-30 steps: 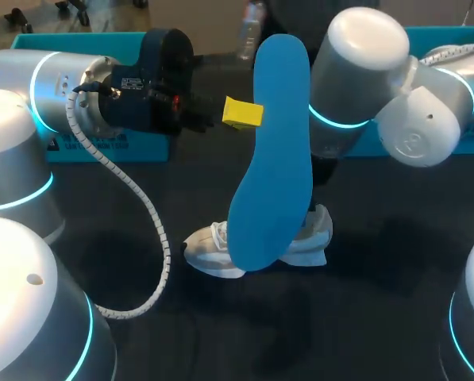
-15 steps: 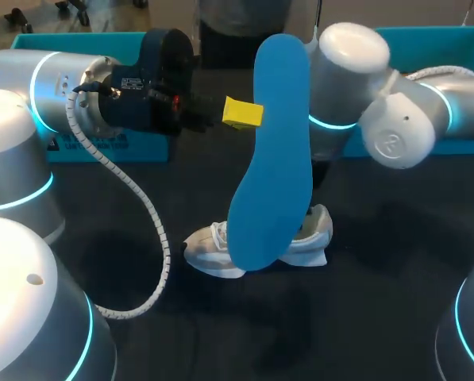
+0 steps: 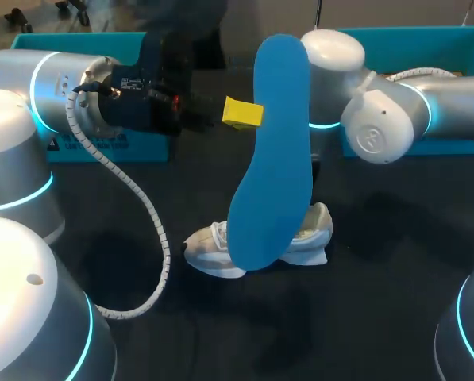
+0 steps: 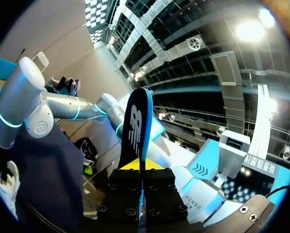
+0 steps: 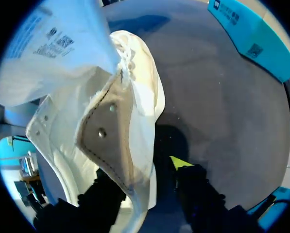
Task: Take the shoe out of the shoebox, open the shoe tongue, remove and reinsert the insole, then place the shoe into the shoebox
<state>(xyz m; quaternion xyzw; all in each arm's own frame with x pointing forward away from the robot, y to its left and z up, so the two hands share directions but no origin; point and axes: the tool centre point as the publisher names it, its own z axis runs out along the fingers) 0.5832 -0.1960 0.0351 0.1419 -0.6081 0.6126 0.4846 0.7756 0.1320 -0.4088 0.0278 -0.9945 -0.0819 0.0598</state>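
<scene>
My left gripper is shut on a blue insole and holds it upright above the table's middle. In the left wrist view the insole stands edge-on between the fingers of that gripper. A white shoe lies on the dark table under the insole. My right arm comes down behind the insole, which hides its gripper. In the right wrist view the right gripper straddles the side wall of the shoe, whose tongue is raised. A dark gap shows beside the yellow-tipped finger.
A teal box part lies at the back left behind my left arm. Another teal box stands at the back right behind my right arm. A white cable loops from the left wrist over the table.
My right arm has moved down behind the insole and over the shoe. The left arm and the insole have stayed still.
</scene>
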